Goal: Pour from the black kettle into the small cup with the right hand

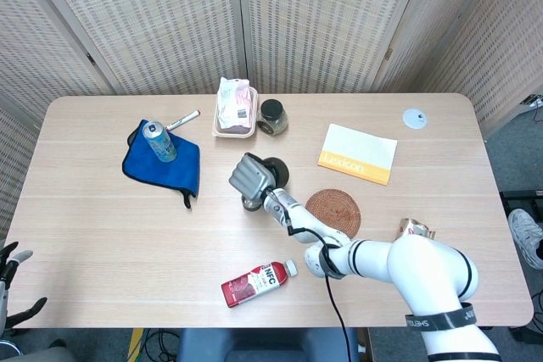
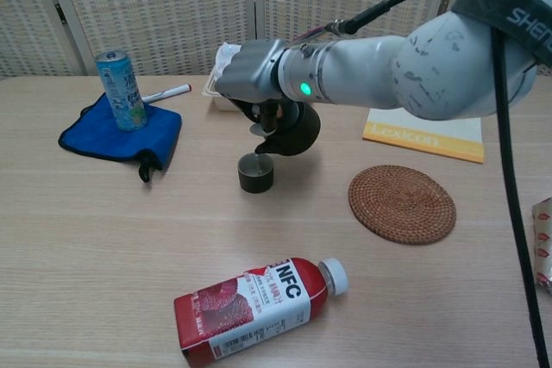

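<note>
My right hand [image 2: 250, 73] grips the black kettle [image 2: 291, 130] by its handle and holds it tilted above the table, spout down and to the left. The spout hangs just over the rim of the small dark cup [image 2: 256, 172], which stands upright on the table. In the head view the right hand [image 1: 249, 175] covers most of the cup, and the black kettle [image 1: 277, 172] shows behind it. My left hand [image 1: 10, 281] appears only at the lower left corner, off the table, fingers spread and holding nothing.
A round woven coaster [image 2: 402, 203] lies right of the cup. A red NFC bottle [image 2: 256, 308] lies on its side near the front. A can [image 2: 121, 90] stands on a blue cloth [image 2: 116, 134] at left. A marker [image 2: 166, 93], snack tray [image 1: 234, 108], dark jar [image 1: 272, 116] and yellow booklet [image 2: 423, 135] sit behind.
</note>
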